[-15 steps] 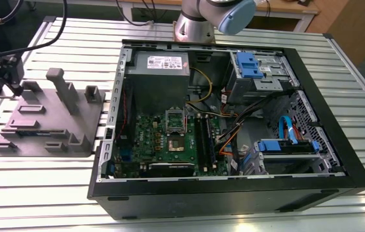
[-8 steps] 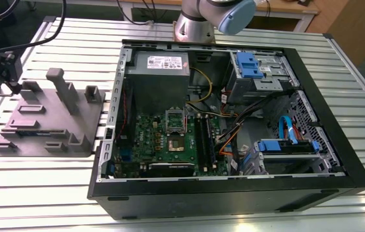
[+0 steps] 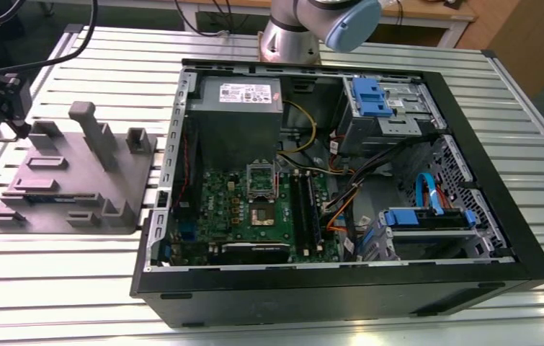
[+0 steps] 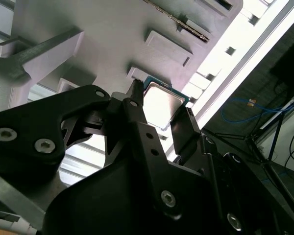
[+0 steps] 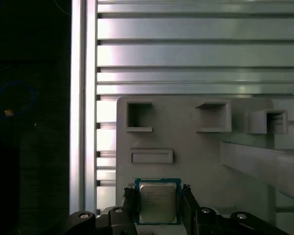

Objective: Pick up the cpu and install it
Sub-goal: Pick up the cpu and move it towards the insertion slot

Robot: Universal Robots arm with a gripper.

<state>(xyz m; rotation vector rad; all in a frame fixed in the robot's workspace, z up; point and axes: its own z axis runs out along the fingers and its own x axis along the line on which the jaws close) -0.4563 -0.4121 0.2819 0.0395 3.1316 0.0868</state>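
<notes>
Moving the cpu to the case is the step in hand, as I judge it. The gripper (image 3: 4, 128) hangs over the corner of the grey fixture block (image 3: 70, 180), in the upper left of the exterior view. In both wrist views its two black fingers (image 5: 131, 198) stand narrow against two opposite edges of the cpu (image 5: 158, 200), so it appears to be gripping the chip. The cpu (image 4: 161, 103) is held in the air above the edge of the fixture block, with its silver top facing the first wrist camera.

The installing part is not yet done. The socket (image 3: 262, 213) on the green board inside the open computer case (image 3: 502, 238) shows dark and without a chip, near the centre of the exterior view and well apart from the gripper.

In my judgement the next move calls for a further straight, level lift, because the fingers have only the thin rim to hold and a tilt could let the chip slip. The way to the case crosses its raised wall, so enough height is needed.
</notes>
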